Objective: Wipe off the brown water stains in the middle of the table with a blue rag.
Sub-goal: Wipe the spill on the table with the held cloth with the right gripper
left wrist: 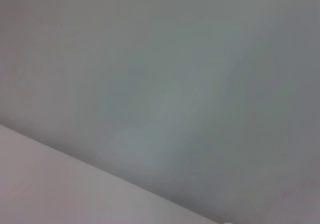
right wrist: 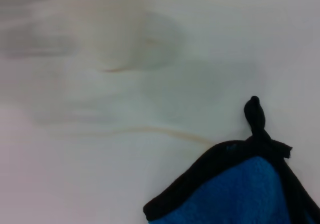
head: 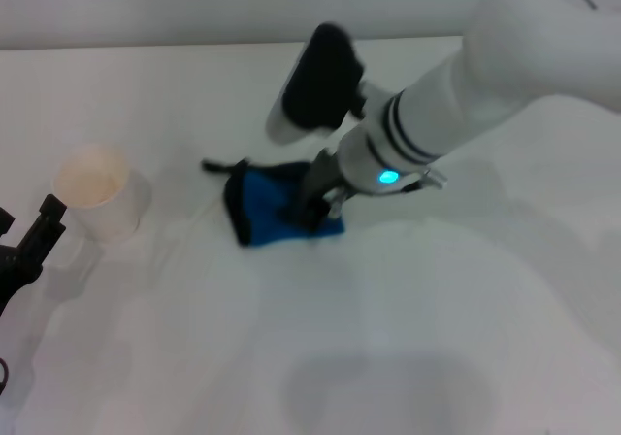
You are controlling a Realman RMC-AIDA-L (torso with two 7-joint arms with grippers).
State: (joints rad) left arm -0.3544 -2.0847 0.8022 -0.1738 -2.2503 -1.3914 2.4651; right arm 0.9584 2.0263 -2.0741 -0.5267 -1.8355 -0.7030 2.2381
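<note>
The blue rag (head: 270, 205), black-trimmed with a loop at its left corner, lies bunched on the white table (head: 408, 318) near the middle. My right gripper (head: 315, 200) comes in from the right, presses down on the rag's right part and is shut on it. In the right wrist view the rag (right wrist: 240, 194) fills the lower corner with its black loop (right wrist: 256, 115) sticking out. Only a thin brown streak of the water stains (right wrist: 150, 131) shows on the table beyond the rag. My left gripper (head: 34, 236) is parked at the left edge.
A white paper cup (head: 94, 200) with tan liquid inside stands left of the rag, close to the left gripper; it also shows blurred in the right wrist view (right wrist: 105, 29). The table's far edge (head: 146, 49) runs along the back.
</note>
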